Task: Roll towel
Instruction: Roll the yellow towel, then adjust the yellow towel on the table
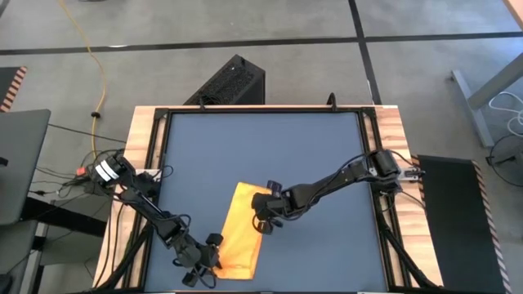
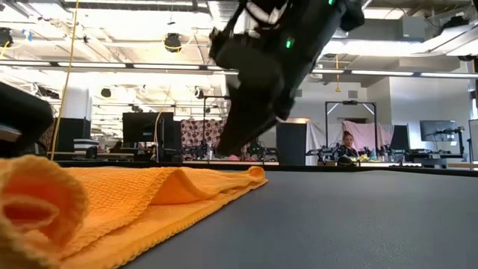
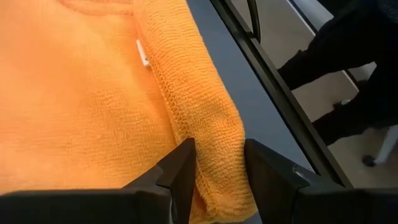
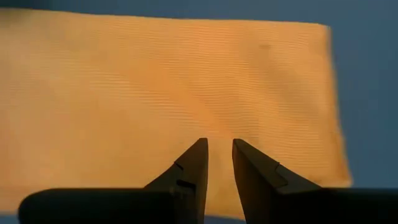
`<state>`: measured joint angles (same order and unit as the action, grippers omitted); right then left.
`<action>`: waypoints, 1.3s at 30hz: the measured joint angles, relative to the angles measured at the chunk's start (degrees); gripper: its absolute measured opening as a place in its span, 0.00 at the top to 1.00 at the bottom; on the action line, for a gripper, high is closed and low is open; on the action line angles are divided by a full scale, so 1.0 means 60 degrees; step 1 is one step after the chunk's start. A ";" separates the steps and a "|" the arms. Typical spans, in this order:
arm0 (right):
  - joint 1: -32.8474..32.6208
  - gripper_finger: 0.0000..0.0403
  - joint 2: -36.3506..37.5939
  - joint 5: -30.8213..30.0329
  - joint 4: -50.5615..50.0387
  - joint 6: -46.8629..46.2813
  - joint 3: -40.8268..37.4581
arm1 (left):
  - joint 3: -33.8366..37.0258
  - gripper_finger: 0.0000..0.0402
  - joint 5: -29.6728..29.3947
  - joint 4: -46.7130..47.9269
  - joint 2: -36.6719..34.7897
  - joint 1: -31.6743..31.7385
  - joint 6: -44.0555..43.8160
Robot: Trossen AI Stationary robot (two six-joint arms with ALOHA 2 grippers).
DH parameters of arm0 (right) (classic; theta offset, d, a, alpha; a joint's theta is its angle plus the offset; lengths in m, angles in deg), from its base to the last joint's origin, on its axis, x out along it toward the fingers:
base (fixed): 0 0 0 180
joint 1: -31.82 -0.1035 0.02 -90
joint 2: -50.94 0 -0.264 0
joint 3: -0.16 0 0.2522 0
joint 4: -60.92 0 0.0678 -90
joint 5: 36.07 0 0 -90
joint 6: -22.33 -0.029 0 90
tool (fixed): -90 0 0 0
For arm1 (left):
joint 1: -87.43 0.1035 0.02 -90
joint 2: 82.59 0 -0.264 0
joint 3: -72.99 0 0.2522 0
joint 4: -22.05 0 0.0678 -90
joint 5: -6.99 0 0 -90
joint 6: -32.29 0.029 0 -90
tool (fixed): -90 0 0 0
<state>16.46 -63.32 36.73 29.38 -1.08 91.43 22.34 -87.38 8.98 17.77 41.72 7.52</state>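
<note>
The towel is a yellow-orange strip lying flat on the blue-grey table, running from the middle toward the near edge. Its near end is turned over into a thick fold. My left gripper is at that near end, closed on the fold. My right gripper hovers above the towel's far part. Its fingers stand a narrow gap apart with nothing between them. In the low view it hangs clear above the cloth. My left gripper pinches the turned-over fold at the towel's near end between its two fingers, several layers thick. The fingers slant down from the table's left and lie along the fold. The towel rests on the table, slack.
A small white label is sewn beside the fold. The table's black frame rail runs close past the towel's near end. A black box stands beyond the far edge. Bare tabletop lies to the right and far side.
</note>
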 joint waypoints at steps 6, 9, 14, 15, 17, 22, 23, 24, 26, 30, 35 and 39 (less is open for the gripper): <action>-0.0115 0.75 0.0379 0.0621 -0.0561 -0.0004 0.0018 | 0.0005 0.68 0.0227 -0.0035 -0.0047 0.0196 0.0073; -0.0251 0.75 0.0350 0.0722 -0.0800 -0.0125 0.0015 | 0.0009 0.68 0.0469 -0.0003 -0.0313 0.0259 0.0208; -0.0702 0.75 0.0281 0.0980 0.0304 -0.0343 0.0015 | 0.0005 0.68 0.0372 0.0737 -0.1302 0.0266 0.1121; -0.0789 0.75 0.0270 0.0980 0.0546 -0.0349 0.0022 | 0.0005 0.68 0.0292 0.1005 -0.1543 0.0266 0.1303; -0.0964 0.75 0.0255 0.0948 0.0714 -0.0571 0.0036 | 0.0006 0.68 -0.0034 0.1414 -0.2028 0.0300 0.1661; -0.1208 0.75 -0.0068 0.0801 0.0849 -0.1084 0.0033 | 0.0005 0.68 -0.1864 0.2551 -0.3042 0.0781 0.2465; -0.1271 0.75 -0.0139 0.0801 0.0889 -0.1097 0.0026 | 0.0005 0.68 -0.1985 0.2704 -0.3152 0.1075 0.2498; -0.1317 0.75 -0.0308 0.0806 0.1042 -0.1117 0.0022 | 0.0005 0.68 -0.1924 0.2853 -0.3201 0.1415 0.2470; -0.1366 0.75 -0.0520 0.0724 0.1402 -0.1355 0.0040 | 0.0005 0.68 -0.1345 0.3087 -0.3188 0.2166 0.2446; -0.1453 0.75 -0.0813 0.0564 0.1521 -0.1811 0.0036 | 0.0002 0.68 -0.0357 0.3161 -0.2954 0.3580 0.2875; -0.1415 0.75 -0.0860 0.0307 0.1445 -0.1844 0.0026 | 0.0007 0.68 0.0152 0.3492 -0.2703 0.5034 0.3020; -0.1205 0.75 -0.0860 0.0096 0.1332 -0.1547 0.0026 | 0.0021 0.68 0.0366 0.3856 -0.2569 0.5700 0.3034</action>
<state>9.23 -68.48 37.30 37.37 -10.36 91.59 22.46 -85.18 32.11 2.35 75.92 25.72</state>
